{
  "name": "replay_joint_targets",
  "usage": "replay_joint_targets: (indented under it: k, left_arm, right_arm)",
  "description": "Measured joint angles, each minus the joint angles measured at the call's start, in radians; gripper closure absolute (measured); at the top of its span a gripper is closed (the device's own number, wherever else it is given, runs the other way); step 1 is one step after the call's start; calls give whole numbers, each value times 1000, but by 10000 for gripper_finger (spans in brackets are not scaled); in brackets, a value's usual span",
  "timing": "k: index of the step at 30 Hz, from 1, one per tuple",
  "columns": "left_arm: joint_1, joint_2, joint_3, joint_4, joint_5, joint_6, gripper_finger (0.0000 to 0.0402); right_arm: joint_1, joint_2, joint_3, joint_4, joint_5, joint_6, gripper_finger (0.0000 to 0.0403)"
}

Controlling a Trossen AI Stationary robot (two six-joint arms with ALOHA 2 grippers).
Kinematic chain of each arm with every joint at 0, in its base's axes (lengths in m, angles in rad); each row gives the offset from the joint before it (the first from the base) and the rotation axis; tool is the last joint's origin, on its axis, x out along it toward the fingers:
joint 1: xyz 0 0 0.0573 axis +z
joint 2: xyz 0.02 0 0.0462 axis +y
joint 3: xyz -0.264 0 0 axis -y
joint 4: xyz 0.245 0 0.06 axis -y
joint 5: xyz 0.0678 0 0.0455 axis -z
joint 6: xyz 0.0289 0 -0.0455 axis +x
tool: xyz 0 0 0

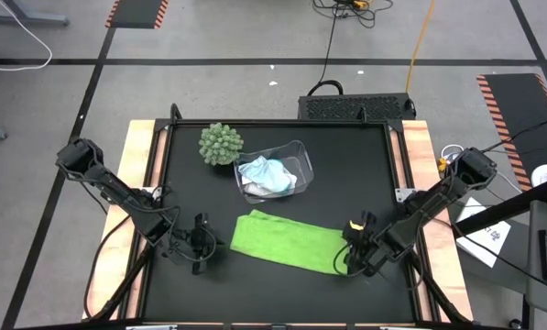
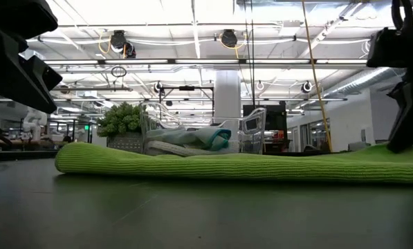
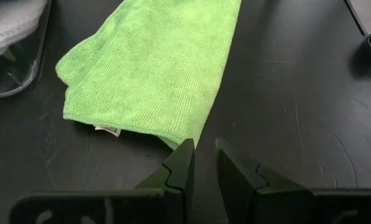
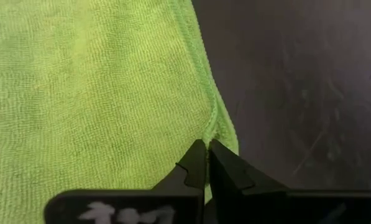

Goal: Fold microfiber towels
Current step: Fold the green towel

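Right pincer (image 4: 207,152) pinches the lime green towel (image 1: 287,241) edge; left pincer (image 3: 202,155), slightly parted, holds nothing.

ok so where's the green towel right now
In the high view the green towel lies flat on the table's near middle, below the clear bin. The right gripper is shut on its right edge; the left gripper sits just off its left end.

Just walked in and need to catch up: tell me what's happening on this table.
The robot is folding microfiber towels. A lime green towel lies flat, folded into a long strip, on the black table. The right gripper has shut on the towel's edge at its right end. The left gripper waits, slightly open, beside the towel's left end, holding nothing. A white towel and a light blue towel sit crumpled in the clear bin, beside a spiky green ball plant.
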Motion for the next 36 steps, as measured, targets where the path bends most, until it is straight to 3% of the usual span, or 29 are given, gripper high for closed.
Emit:
replay_joint_targets:
  k: [8,13,22,30,33,36]
  left_arm:
    - [0,0,0,0,0,6,337]
    - [0,0,0,-1,0,4,337]
    - [0,0,0,-1,8,-1,337]
    - [0,0,0,0,8,-17,337]
    - [0,0,0,0,4,-27,337]
    - [0,16,0,6,-26,-47,337]
  right_arm:
    - [24,0,-8,-58,-31,166,402]
    - [24,0,-35,-40,-56,178,396]
    - [24,1,-36,85,-51,36,315]
    - [29,1,-36,85,139,43,215]
    - [25,1,-36,110,242,-20,198]
    - [-3,1,-36,218,277,-132,197]
